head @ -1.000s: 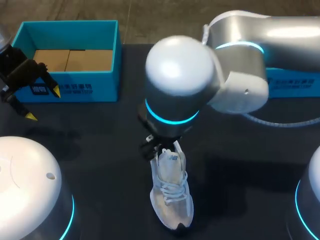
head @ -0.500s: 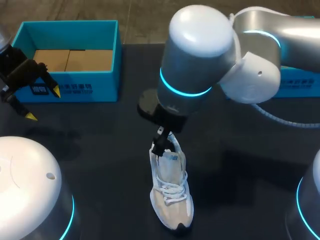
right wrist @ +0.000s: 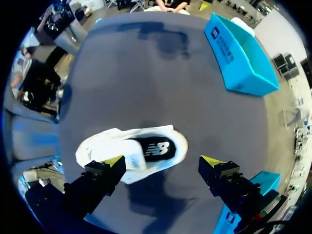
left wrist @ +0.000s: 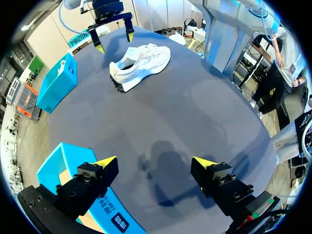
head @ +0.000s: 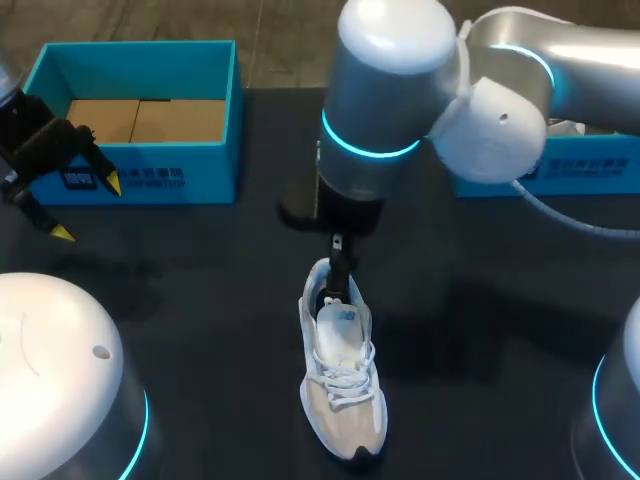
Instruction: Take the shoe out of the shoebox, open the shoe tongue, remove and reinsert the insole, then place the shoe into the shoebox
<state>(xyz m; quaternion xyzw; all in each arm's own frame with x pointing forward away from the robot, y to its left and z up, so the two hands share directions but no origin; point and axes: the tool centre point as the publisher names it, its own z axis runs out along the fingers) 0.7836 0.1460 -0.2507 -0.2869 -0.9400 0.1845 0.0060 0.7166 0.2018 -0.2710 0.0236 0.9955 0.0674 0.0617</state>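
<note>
Presently: left gripper (head: 87, 209), yellow-tipped fingers spread and empty, hangs just beside the shoebox (head: 150, 180), which is rigid blue card, open, its brown floor bare. Shoe (head: 340, 380) lies out on the dark table (head: 200, 300): pale mesh upper, white laces, dark insole (right wrist: 156, 148) seated inside. Right gripper (right wrist: 163, 161), fingers apart, grips nothing and hovers over the heel opening. Unboxing is done; insole work looks pending; reboxing remains.

White shoe (head: 342, 395) upright, outside blue shoebox (head: 150, 175)
</note>
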